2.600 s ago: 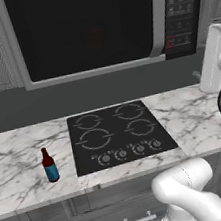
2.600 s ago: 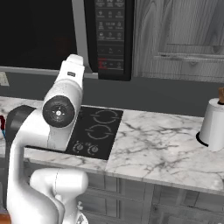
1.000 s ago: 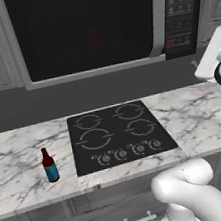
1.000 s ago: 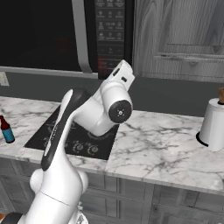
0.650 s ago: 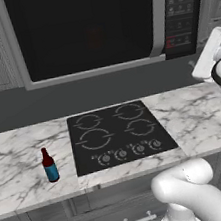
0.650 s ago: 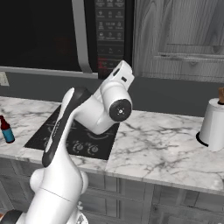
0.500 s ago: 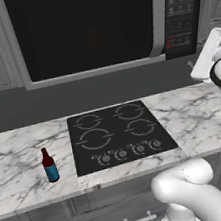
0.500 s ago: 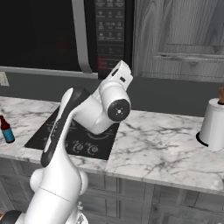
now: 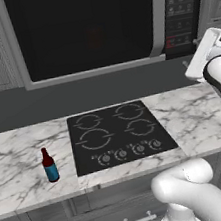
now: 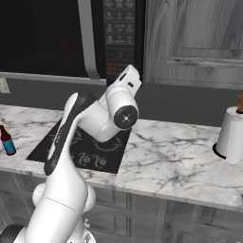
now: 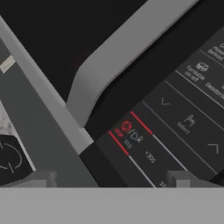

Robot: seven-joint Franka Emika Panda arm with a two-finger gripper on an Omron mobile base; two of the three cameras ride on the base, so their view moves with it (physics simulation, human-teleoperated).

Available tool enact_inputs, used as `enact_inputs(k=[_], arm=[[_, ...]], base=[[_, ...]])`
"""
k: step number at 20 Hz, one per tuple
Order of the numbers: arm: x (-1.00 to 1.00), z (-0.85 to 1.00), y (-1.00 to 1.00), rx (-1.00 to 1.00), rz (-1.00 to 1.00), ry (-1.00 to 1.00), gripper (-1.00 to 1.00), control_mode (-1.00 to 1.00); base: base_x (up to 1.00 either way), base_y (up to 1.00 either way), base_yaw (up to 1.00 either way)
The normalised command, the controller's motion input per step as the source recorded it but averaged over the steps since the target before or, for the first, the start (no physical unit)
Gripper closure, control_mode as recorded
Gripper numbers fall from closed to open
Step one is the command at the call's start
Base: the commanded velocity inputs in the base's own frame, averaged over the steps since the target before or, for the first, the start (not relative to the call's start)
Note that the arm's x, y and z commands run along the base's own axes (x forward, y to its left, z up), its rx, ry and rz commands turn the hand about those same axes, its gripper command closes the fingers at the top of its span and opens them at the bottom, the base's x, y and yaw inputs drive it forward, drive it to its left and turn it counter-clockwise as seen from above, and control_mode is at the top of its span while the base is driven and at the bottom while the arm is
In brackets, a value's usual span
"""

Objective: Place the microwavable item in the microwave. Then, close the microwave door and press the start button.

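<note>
Now: microwave door shut, window near black, grey frame.
Gripper near black button panel; jaws apart, holding nothing.

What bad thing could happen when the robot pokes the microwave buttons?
The buttons on the black panel sit close together, and the red-marked one lies next to others, so the fingers might press the wrong one. The panel also lies right beside the microwave door handle, so a drifting gripper could bump that instead.

Veined marble-look counter, glossy black stovetop, matt grey-framed microwave, wood-grain cabinet.
</note>
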Motion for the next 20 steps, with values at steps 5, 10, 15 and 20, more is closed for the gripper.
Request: enact_inputs(k=[5, 10, 15, 20], arm=[[0.19, 0.00, -0.14, 0.05, 0.00, 0.00, -1.00, -1.00], [0.28, 0.00, -0.09, 0.04, 0.00, 0.01, -1.00, -1.00], [0.39, -0.01, -0.08, 0.06, 0.00, 0.04, -1.00, -1.00], [0.45, -0.04, 0.00, 0.06, 0.00, 0.06, -1.00, -1.00]], base=[[0.00, 0.00, 0.00], [0.00, 0.00, 0.00], [0.00, 0.00, 0.00], [0.00, 0.00, 0.00]])
